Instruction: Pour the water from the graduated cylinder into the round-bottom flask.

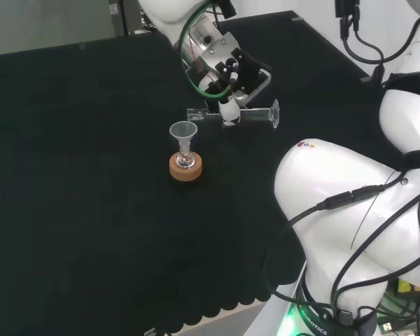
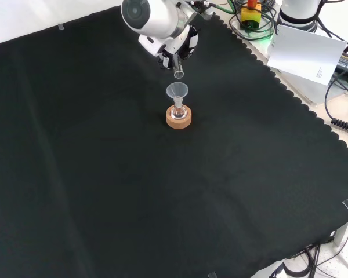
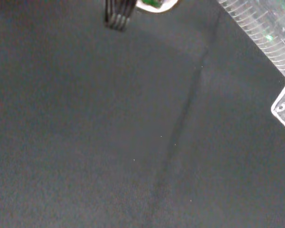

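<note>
The round-bottom flask [image 1: 186, 162] sits upright in a cork ring stand [image 1: 186, 169] on the black cloth [image 1: 91, 175], with a clear funnel [image 1: 183, 133] seated in its neck. In the head view the hand [image 1: 229, 77] is above and to the right of the flask, its fingers curled round the graduated cylinder [image 1: 241, 114], which lies close to horizontal. The cylinder's open mouth points left, ending just above and slightly right of the funnel rim; its foot points right, away from the flask. In the front view the hand [image 2: 177, 46] is beyond the flask [image 2: 178, 113], and the cylinder's mouth [image 2: 178, 73] hangs just above the funnel [image 2: 177, 91], apart from it. Whether water is running cannot be determined. In the wrist view the cylinder's graduated wall [image 3: 263, 28] and foot show well above the cloth [image 3: 109, 142].
</note>
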Action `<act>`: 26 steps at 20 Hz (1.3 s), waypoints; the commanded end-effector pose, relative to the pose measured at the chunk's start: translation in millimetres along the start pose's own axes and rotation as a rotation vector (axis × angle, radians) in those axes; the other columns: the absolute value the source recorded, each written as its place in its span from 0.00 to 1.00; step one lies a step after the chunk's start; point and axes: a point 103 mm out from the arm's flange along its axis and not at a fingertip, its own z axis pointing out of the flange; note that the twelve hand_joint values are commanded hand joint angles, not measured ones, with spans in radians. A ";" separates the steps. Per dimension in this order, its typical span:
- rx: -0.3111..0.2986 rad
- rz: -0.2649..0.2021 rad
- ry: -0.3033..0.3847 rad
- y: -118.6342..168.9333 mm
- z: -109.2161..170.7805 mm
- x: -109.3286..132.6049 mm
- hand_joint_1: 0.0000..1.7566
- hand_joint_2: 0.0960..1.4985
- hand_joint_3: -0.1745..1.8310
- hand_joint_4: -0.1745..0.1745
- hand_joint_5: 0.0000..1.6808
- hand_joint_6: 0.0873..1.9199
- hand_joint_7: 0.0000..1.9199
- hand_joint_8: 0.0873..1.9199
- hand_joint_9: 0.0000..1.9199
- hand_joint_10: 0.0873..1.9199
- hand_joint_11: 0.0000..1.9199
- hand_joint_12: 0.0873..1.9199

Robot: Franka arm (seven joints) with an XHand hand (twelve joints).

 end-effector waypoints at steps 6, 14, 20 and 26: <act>-0.186 -0.139 0.206 -15.6 5.8 -7.1 0.77 0.74 0.10 0.45 0.58 0.23 0.47 0.58 0.72 0.00 0.59 0.40; -0.248 -0.187 0.267 -18.3 6.2 -9.1 0.77 0.74 0.10 0.44 0.58 0.23 0.47 0.58 0.72 0.00 0.59 0.40; -0.291 -0.210 0.315 -16.4 4.2 -5.1 0.77 0.74 0.10 0.44 0.58 0.23 0.47 0.58 0.72 0.00 0.59 0.40; -0.320 -0.221 0.366 -10.3 4.4 -8.4 0.77 0.74 0.10 0.44 0.57 0.23 0.47 0.58 0.72 0.00 0.59 0.40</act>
